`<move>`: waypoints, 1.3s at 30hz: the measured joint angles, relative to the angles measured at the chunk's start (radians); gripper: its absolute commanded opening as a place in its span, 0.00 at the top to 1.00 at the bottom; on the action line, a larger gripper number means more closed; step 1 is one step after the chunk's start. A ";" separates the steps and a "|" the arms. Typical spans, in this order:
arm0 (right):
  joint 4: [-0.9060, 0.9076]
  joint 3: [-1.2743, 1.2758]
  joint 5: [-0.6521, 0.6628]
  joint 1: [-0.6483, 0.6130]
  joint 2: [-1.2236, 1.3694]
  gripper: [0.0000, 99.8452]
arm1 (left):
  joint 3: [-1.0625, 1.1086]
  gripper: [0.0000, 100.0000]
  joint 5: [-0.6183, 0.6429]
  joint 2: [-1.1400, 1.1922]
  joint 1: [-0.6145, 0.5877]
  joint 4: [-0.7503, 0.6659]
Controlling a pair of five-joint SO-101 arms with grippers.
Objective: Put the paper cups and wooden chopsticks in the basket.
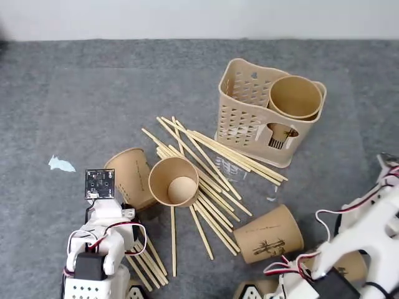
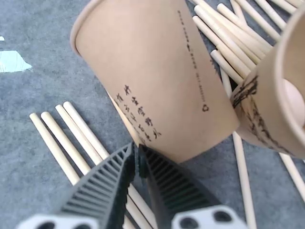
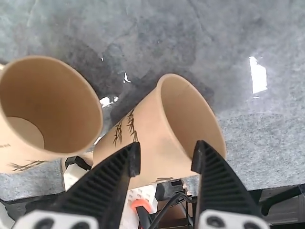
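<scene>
A beige basket (image 1: pixel 240 118) stands at the back right with one paper cup (image 1: pixel 295 96) inside. Wooden chopsticks (image 1: pixel 212 180) lie scattered mid-table. Two cups (image 1: pixel 131 177) (image 1: pixel 174 180) lie side by side just beyond the left arm (image 1: pixel 100 249). My left gripper (image 2: pixel 137 157) is shut, its tips close to the side of the lying cup (image 2: pixel 157 81), over chopsticks (image 2: pixel 71 138). Another cup (image 1: pixel 274 233) lies near the front right. My right gripper (image 3: pixel 166 155) is open, its fingers astride a lying cup (image 3: pixel 167 124) (image 1: pixel 350 266); the neighbouring cup (image 3: pixel 43 114) lies beside it.
A pale blue scrap (image 1: pixel 61 164) lies on the grey mat at the left. A clear wrapper (image 1: pixel 234 167) lies in front of the basket. The right arm (image 1: pixel 361 243) covers the front right corner. A second cup (image 2: pixel 281 95) crowds the left gripper's side.
</scene>
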 measured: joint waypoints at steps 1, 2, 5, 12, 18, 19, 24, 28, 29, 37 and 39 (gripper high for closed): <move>0.000 0.000 0.000 0.000 0.000 0.86 | 0.000 0.99 0.000 0.000 0.000 0.000; 0.000 0.000 0.000 0.000 0.000 0.89 | 0.000 0.99 0.000 0.000 0.000 0.000; 0.000 0.002 0.000 0.000 -0.008 0.99 | 0.000 0.99 0.000 0.000 0.000 0.000; -0.008 0.000 0.000 -0.006 -0.017 0.99 | 0.000 0.99 0.000 0.000 0.000 0.000; -0.008 -0.038 0.002 -0.025 -0.002 0.99 | 0.000 0.99 0.000 0.000 0.000 0.000; -0.003 -0.057 0.002 -0.026 -0.002 0.99 | 0.000 0.99 0.000 0.000 0.000 0.000; 0.023 -0.158 0.000 -0.046 -0.002 0.99 | 0.000 0.99 0.000 0.000 0.000 0.000; 0.023 -0.235 -0.002 -0.075 -0.002 0.99 | 0.000 0.99 0.000 0.000 0.000 0.000; 0.023 -0.250 -0.002 -0.081 -0.002 0.99 | 0.000 0.99 0.000 0.000 0.000 0.000; 0.023 -0.333 0.002 -0.097 -0.002 0.99 | 0.000 0.99 0.000 0.000 0.000 0.000; 0.023 -0.362 0.002 -0.097 0.000 0.99 | 0.000 0.99 0.000 0.000 0.000 0.000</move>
